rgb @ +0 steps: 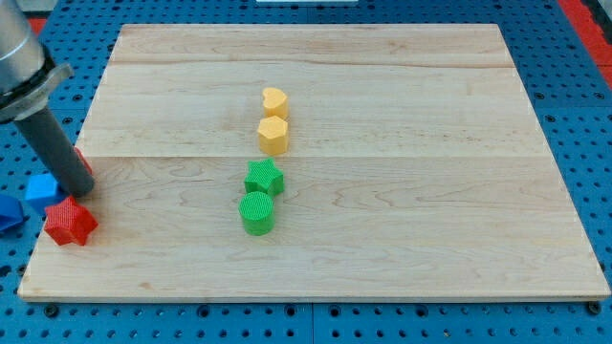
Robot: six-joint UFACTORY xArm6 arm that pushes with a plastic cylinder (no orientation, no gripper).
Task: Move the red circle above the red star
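Observation:
The red star (70, 222) lies near the board's left edge, toward the view's bottom. The red circle (87, 163) is just above it and mostly hidden behind my dark rod; only a red sliver shows on the rod's right side. My tip (82, 189) rests on the board right at the red circle, just above and slightly right of the red star. The rod slants up to the view's top left.
A blue block (40, 191) sits at the board's left edge beside the tip, and another blue block (8, 212) lies off the board further left. In the board's middle stand a yellow heart (274, 100), a yellow hexagon (273, 135), a green star (264, 178) and a green circle (256, 212).

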